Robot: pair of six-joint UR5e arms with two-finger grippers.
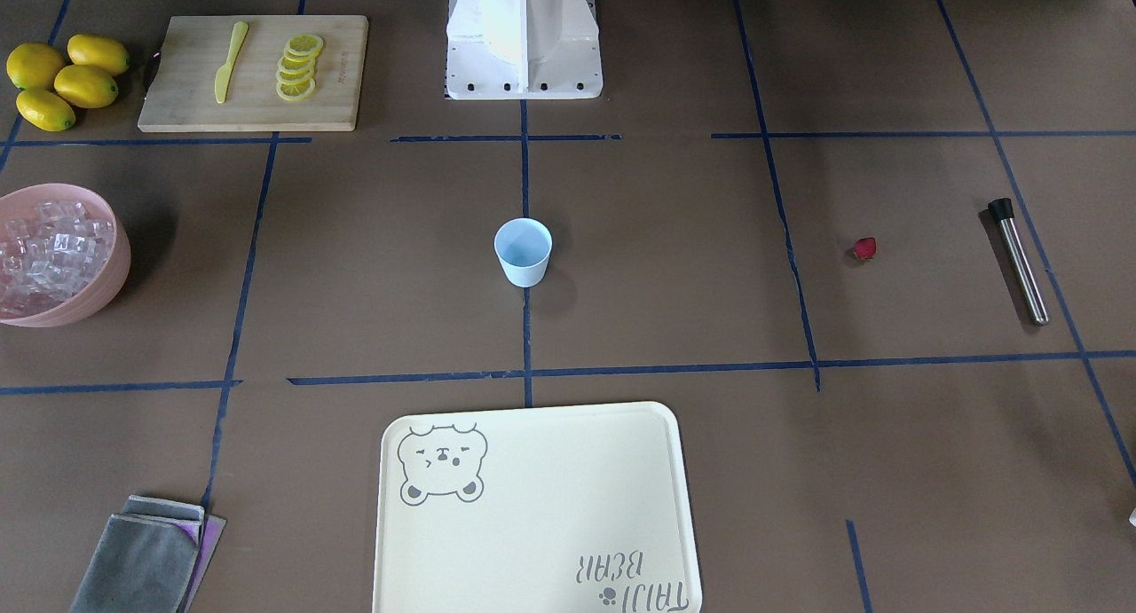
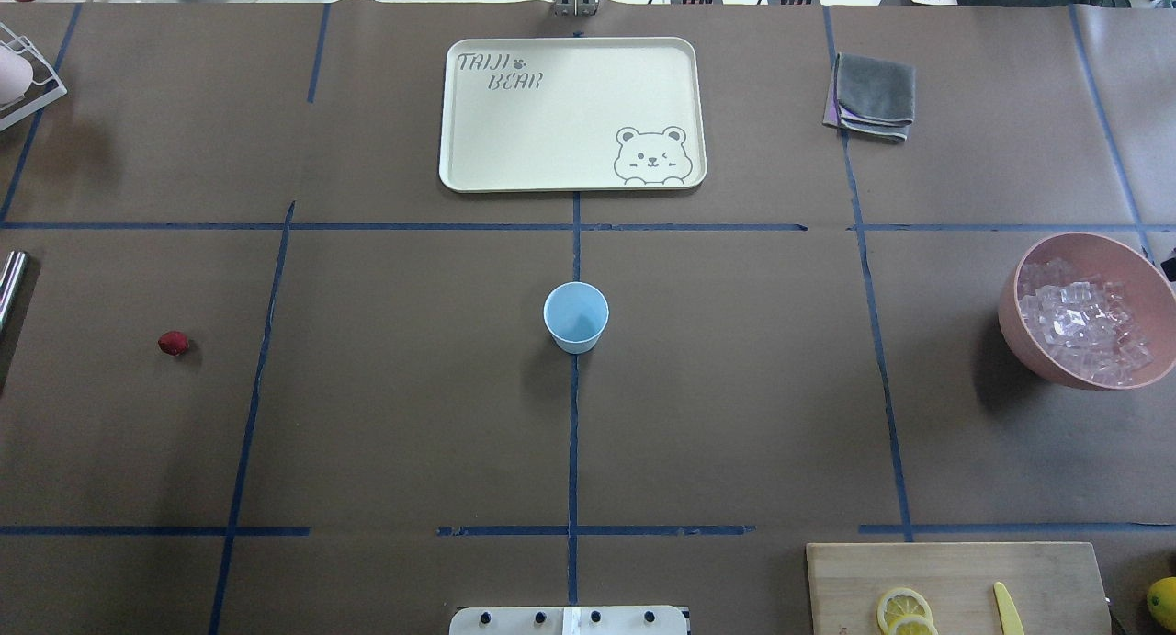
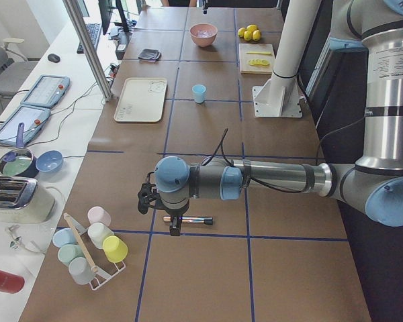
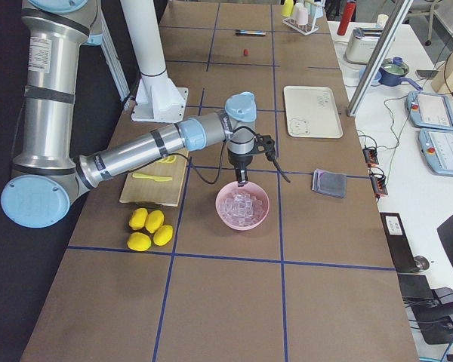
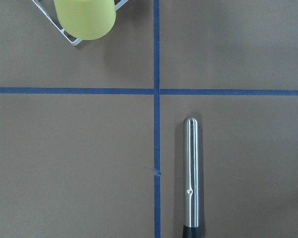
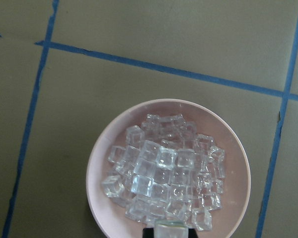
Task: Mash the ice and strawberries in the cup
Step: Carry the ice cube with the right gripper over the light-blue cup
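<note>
Left gripper (image 3: 176, 228): hovering over the steel rod (image 5: 191, 173); open or closed, I can't tell.
Strawberry (image 2: 173, 343): lying alone, well left of centre; soft and light, so I'd pinch it gently across its sides.
Cup (image 2: 576, 315): dead centre, upright, looks empty; light, probably tippy.
Ice (image 2: 1084, 318): heaped in the pink bowl (image 2: 1029, 350), far right; hard and slick, so grip flat faces.
Right gripper (image 4: 241, 179): above the ice; grip unclear.
</note>
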